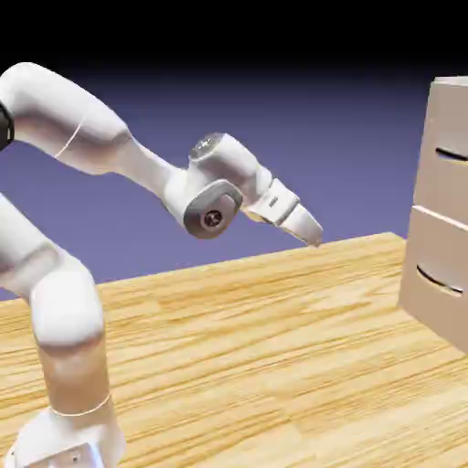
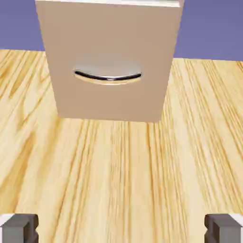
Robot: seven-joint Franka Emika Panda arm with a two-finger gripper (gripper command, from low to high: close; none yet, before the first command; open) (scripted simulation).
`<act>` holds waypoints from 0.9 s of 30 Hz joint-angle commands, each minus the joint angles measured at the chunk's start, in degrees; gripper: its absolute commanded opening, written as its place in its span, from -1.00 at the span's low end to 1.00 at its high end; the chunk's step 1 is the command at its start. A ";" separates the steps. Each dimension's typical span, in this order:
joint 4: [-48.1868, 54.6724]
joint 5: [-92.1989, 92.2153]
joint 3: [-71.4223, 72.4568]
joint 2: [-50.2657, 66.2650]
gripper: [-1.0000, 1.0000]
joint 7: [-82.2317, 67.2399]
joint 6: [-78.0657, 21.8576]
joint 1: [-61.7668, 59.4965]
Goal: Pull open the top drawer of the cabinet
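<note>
Cabinet [image 1: 441,215] stands at the exterior view's right edge on the wooden surface [image 1: 256,338], upright, long axis vertical, both drawer fronts flush and closed; contents not visible. Top drawer [image 1: 448,151] is the upper front, facing the arm, its dark slot handle [image 1: 451,154] running horizontally. Lower drawer [image 1: 437,283] sits directly beneath, same slot. In the hand view only one drawer front [image 2: 109,61] with a curved slot shows, straight ahead; which drawer it is cannot be told. Claw [image 1: 311,233] hangs above the surface, well apart from the cabinet, angled down toward it. Fingertips [image 2: 19,228] sit wide apart at the bottom corners: claw released, holding and touching nothing.
</note>
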 commanded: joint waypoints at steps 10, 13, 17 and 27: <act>13.86 24.67 12.31 -8.93 0.00 5.43 -3.34 -20.77; 18.02 32.07 16.00 -11.61 0.00 7.06 -4.34 -27.00; 23.56 41.93 20.92 -15.18 0.00 9.23 -5.67 -35.30; 37.42 66.60 33.23 -24.10 0.00 14.65 -9.01 -56.07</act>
